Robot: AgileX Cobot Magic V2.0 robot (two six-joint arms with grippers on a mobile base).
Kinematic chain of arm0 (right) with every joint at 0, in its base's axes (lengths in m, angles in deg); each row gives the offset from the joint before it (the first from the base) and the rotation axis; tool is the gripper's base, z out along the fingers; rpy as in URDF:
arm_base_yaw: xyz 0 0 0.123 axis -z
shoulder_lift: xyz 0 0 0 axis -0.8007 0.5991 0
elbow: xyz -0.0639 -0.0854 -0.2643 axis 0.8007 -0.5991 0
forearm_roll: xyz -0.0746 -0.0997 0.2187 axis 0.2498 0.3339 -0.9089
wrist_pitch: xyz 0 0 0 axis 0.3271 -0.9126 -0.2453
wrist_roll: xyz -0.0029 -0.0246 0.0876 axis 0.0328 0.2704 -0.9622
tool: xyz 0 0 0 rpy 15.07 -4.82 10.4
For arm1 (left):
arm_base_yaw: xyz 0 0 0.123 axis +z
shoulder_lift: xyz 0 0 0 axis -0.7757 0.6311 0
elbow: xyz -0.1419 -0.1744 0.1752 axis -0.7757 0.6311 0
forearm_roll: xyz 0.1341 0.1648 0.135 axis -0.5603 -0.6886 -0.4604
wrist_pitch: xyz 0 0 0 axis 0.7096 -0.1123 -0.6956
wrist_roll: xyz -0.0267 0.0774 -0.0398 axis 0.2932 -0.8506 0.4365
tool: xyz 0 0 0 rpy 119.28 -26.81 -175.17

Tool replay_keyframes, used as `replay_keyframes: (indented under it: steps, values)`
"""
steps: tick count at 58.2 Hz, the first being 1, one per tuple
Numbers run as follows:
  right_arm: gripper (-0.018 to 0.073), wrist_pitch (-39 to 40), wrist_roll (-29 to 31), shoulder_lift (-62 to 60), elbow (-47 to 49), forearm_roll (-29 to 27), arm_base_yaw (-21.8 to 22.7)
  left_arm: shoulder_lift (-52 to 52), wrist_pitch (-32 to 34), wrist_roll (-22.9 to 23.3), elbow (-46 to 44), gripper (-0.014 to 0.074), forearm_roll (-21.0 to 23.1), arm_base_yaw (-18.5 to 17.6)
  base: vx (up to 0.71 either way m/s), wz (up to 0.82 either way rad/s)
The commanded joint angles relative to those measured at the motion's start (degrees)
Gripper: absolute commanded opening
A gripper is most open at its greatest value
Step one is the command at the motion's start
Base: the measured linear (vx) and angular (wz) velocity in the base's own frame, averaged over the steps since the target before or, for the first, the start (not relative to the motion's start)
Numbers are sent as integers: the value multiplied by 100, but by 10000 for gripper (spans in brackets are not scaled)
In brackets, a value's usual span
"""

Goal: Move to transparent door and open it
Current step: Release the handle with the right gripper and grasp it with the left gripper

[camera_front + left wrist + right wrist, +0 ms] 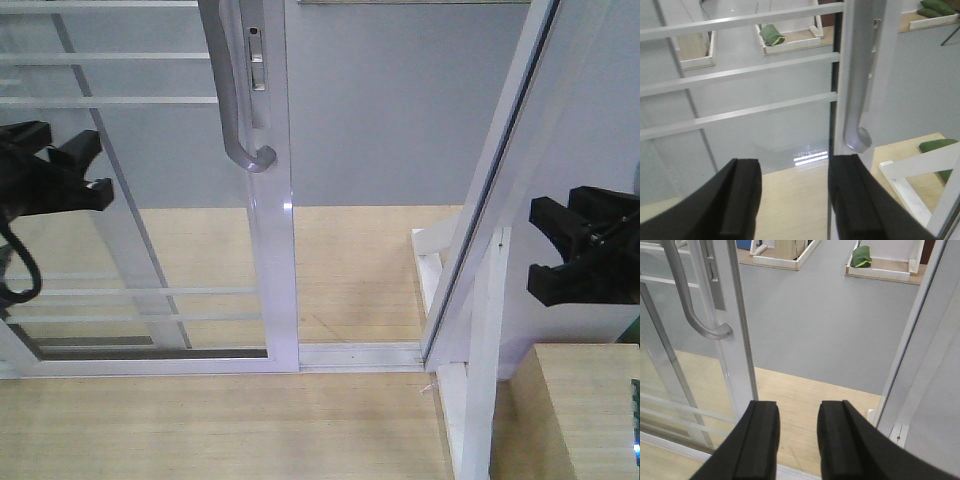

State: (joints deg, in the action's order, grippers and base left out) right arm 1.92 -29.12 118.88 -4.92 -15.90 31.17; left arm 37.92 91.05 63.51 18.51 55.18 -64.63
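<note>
The transparent door [150, 200] fills the left half of the front view, with thin white bars across its glass. Its white stile [272, 200] carries the curved silver handle [240, 110]. A gap stands between the stile and the frame on the right. My left gripper [103, 170] is open in front of the glass, left of the handle and apart from it. In the left wrist view the handle [860, 90] ends just above the right finger [855, 200] of the left gripper [794, 170]. My right gripper [535, 245] is open at the far right; its wrist view shows the handle [687, 300] up to the left of the right gripper [797, 410].
A second white-framed glass panel [500, 170] leans along the right of the gap. The floor track [360, 355] crosses the opening. A wooden box [580, 410] sits at the lower right. Beyond lie grey floor and white trays with green bags [860, 256].
</note>
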Motion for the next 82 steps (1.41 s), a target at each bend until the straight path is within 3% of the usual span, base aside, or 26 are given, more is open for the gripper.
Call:
replay_keyframes:
  steps: [1, 6, 15, 45, 50, 62, 82]
  values:
    - [286, 230, -7, -228, 137, 74, 13, 328, 1177, 49, -202, 487, 39, -224, 0, 0]
    - [286, 127, -7, -275, 137, 74, 13, 795, 1746, 248, -273, 525, 39, -363, 0, 0]
    - [286, 53, -7, -275, 137, 74, 13, 1506, 2092, 595, -848, 550, -13, -463, 0, 0]
    - [286, -13, 10, -275, 137, 92, 13, 3090, 1598, 595, -3385, 549, -2, -463, 0, 0]
    - [286, -41, 10, -275, 137, 92, 13, 3336, 1612, 301, -3677, 547, 5, -392, 0, 0]
    - [286, -174, 10, -275, 137, 96, 13, 3680, 1683, 51, -3999, 519, 540, -288, 0, 0]
    - [286, -285, 16, -275, 137, 127, 13, 3792, 1743, 34, -3991, 448, 650, -281, 0, 0]
